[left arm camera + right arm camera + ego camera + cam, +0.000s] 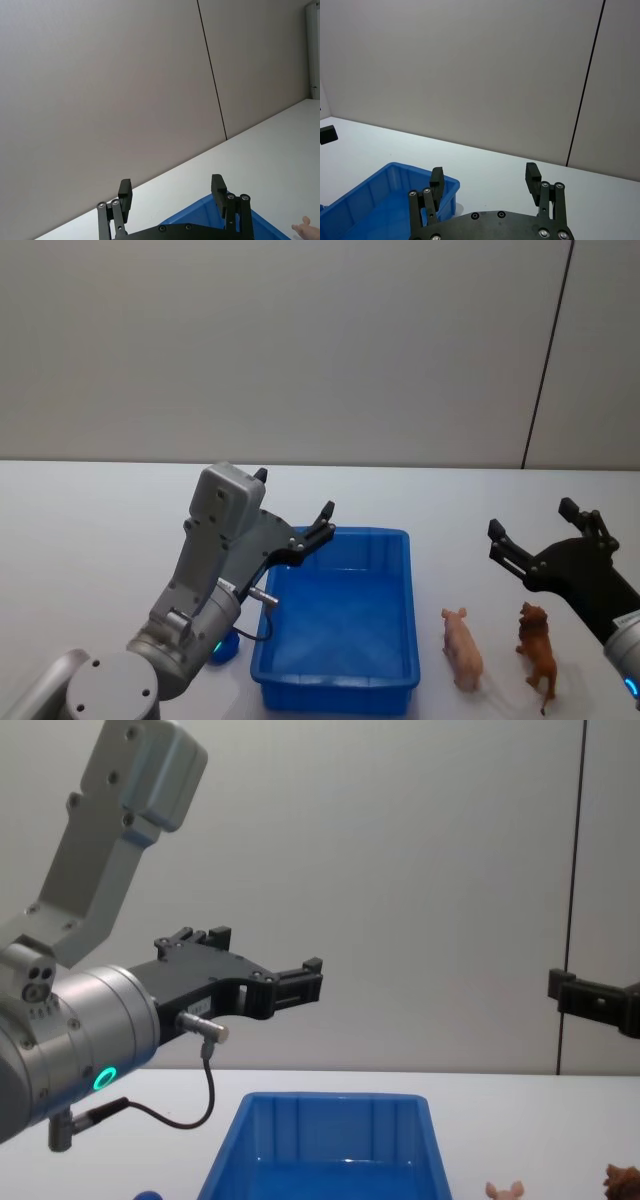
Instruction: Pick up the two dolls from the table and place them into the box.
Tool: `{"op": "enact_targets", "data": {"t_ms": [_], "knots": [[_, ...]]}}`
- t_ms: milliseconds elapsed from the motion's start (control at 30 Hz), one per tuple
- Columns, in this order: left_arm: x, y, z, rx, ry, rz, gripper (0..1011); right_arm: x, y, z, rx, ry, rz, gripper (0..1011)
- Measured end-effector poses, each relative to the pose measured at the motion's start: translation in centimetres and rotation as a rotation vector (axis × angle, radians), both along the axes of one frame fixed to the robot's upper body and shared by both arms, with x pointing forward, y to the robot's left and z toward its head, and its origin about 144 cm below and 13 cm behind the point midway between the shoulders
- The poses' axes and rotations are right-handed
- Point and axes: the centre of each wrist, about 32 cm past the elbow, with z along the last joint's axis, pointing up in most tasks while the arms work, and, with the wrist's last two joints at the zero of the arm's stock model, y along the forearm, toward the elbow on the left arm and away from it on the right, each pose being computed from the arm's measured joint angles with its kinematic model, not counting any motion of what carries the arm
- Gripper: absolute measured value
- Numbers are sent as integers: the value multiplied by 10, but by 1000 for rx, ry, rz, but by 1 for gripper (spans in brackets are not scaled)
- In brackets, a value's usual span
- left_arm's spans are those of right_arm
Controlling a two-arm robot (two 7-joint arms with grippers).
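Note:
The blue box (408, 600) sits on the white table (90, 530) in front of me, with nothing inside. Just right of it stand the two dolls: the pale pink pig (463, 647) and, farther right, the reddish-brown lion (538, 640). My left gripper (295, 495) hovers open above the box's far left corner, holding nothing. Above the table, behind the dolls, my right gripper (533, 520) is open too. The chest view has the box (330, 1120) low, the left gripper (265, 952) well above it, and the tops of the pig (505, 1190) and lion (625, 1180).
A small blue object (225, 645) lies on the table under my left arm, beside the box's left wall. A plain grey wall with a dark vertical seam (545, 360) stands behind the table. White tabletop stretches to the left and behind the box.

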Motion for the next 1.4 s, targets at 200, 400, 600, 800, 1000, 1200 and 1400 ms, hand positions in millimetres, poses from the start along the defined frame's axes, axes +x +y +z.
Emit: {"op": "enact_targets", "data": {"t_ms": [200, 400, 600, 800, 1000, 1200, 1400], "knots": [[0, 0, 0, 0, 0, 0, 1001, 0, 0, 0, 0, 0, 0, 1001], [0, 0, 0, 0, 0, 0, 1001, 0, 0, 0, 0, 0, 0, 1001], [0, 0, 0, 0, 0, 0, 1001, 0, 0, 0, 0, 0, 0, 1001], [0, 0, 0, 0, 0, 0, 1001, 0, 0, 0, 0, 0, 0, 1001], [0, 0, 0, 0, 0, 0, 1001, 0, 0, 0, 0, 0, 0, 1001], [0, 0, 0, 0, 0, 0, 1001, 0, 0, 0, 0, 0, 0, 1001], [0, 0, 0, 0, 0, 0, 1001, 1, -1, 0, -1, 2, -7, 1001]]}}
